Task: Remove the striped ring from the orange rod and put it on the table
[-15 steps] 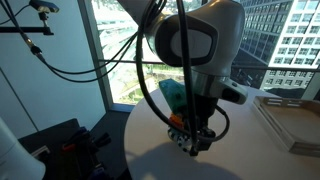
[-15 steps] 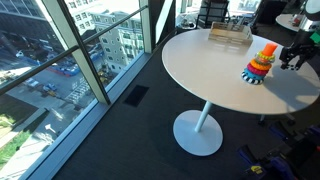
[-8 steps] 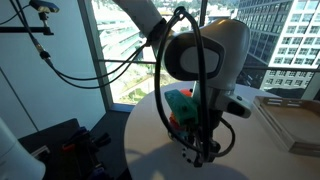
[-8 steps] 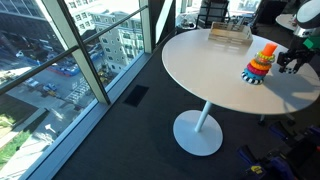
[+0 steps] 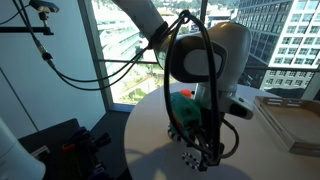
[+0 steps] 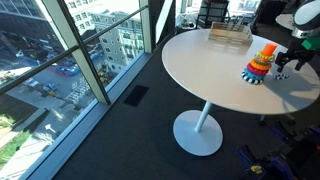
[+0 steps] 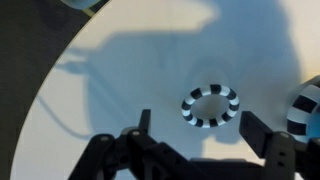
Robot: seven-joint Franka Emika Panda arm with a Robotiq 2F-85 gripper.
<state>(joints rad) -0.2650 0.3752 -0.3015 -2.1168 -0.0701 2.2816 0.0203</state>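
The striped ring [image 7: 211, 106], black and white, lies flat on the white table [image 7: 120, 70] just ahead of my gripper [image 7: 203, 128]. The gripper is open and empty, with one finger on each side of the ring and neither touching it. In an exterior view the ring [image 5: 189, 162] lies by the fingertips [image 5: 205, 157]. The stacking toy [image 6: 260, 63] stands on the table [image 6: 210, 70] beside the gripper [image 6: 286, 66]. The orange rod's top [image 6: 268, 47] shows above the coloured rings. The arm partly hides the toy [image 5: 180, 100].
A pale rectangular tray [image 6: 230, 36] sits at the table's far side and also shows in an exterior view [image 5: 295, 125]. A striped edge of the toy's base [image 7: 308, 105] is at the right of the wrist view. Windows and cables are nearby.
The arm has shifted across and down toward the table top. The striped ring now shows lying on the table by the open fingers.
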